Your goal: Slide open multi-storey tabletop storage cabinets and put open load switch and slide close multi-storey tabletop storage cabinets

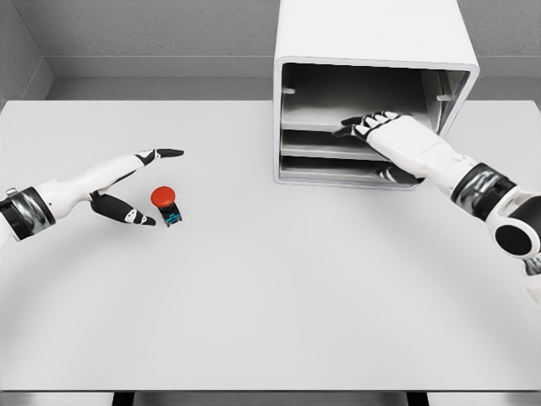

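White cabinet point(372, 59), far edge of the table point(270, 288), right of middle: open-fronted, with drawers showing inside. Right robot hand point(380, 127): fingers spread flat on the upper drawer point(317, 139), thumb below near the lower one, gripping nothing. Red-capped switch point(166, 205) (blue base), left half of the table; left robot hand point(139, 182) open just beside it, thumb and forefinger apart, not closed on it.

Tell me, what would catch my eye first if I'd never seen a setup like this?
Probably the small red-capped switch, the only bright color, lying on the pale table just beyond the left hand, whose fingers are spread around nothing. Then the white cabinet at the back right, its front open, with the right hand reaching onto a shelf-like drawer inside.
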